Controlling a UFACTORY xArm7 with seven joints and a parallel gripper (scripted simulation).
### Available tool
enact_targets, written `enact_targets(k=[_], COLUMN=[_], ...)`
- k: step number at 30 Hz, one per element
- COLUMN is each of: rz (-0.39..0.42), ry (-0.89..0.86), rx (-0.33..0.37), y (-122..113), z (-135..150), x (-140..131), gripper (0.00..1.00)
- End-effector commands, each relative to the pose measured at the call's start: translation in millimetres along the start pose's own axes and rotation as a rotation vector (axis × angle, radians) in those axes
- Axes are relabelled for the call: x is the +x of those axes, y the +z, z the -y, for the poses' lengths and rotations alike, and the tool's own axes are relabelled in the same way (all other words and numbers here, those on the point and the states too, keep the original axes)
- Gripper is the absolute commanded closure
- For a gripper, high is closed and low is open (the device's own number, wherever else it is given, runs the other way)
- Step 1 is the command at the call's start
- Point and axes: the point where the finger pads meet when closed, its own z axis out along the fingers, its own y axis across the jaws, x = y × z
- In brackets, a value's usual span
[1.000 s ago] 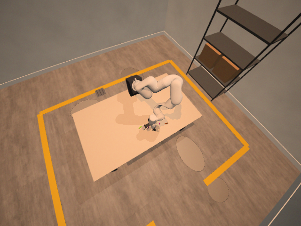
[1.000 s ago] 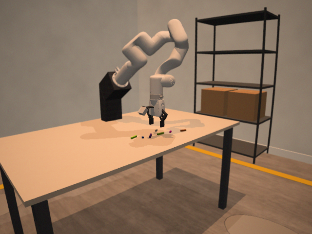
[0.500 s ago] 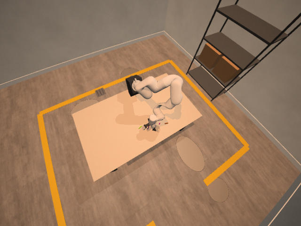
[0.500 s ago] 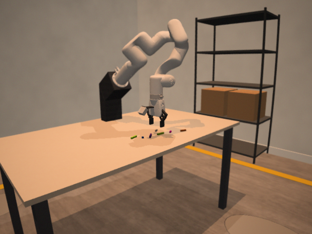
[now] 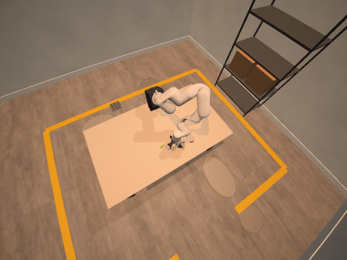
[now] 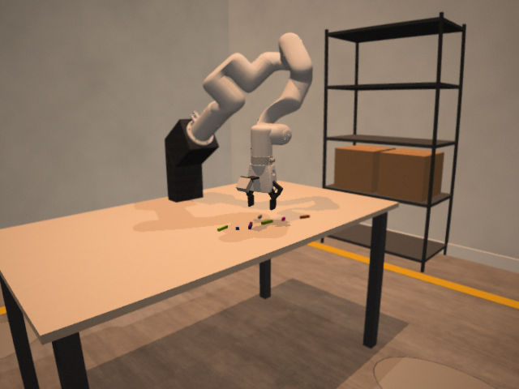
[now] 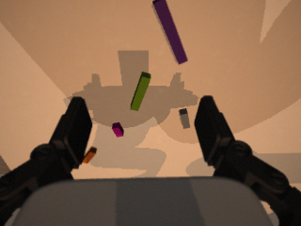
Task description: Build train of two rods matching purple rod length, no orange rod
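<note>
My gripper (image 6: 261, 204) is open and empty, hovering above a cluster of small rods on the table; it also shows in the overhead view (image 5: 175, 145). In the wrist view a lime-green rod (image 7: 140, 90) lies between and just beyond the fingers. The purple rod (image 7: 170, 32) lies farther out, a magenta rod (image 7: 118, 129) near the left finger, a grey rod (image 7: 184, 118) near the right finger, and an orange rod (image 7: 89, 154) at the lower left. In the side view a second lime rod (image 6: 222, 228) and a blue rod (image 6: 237, 228) lie left of the purple rod (image 6: 250, 224).
The arm's black base (image 6: 184, 163) stands at the table's back. A metal shelf (image 6: 389, 138) with brown boxes stands to the right, off the table. The rods lie between the table's middle and its front edge (image 6: 335, 228).
</note>
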Motion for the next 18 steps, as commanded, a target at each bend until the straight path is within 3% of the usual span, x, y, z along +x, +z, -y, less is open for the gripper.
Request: enact_targets(k=[1,9,18], rz=[-0.002,-0.008,-0.012], ry=[-0.167,-0.453,-0.54], rx=[0.012,0.011,0.01], y=[-0.7,-1.6,-2.2], z=[-5.4,-16.5,-19.9], x=[-11.5,-26.2,-29.4], gripper=[0.0,0.0,0.0])
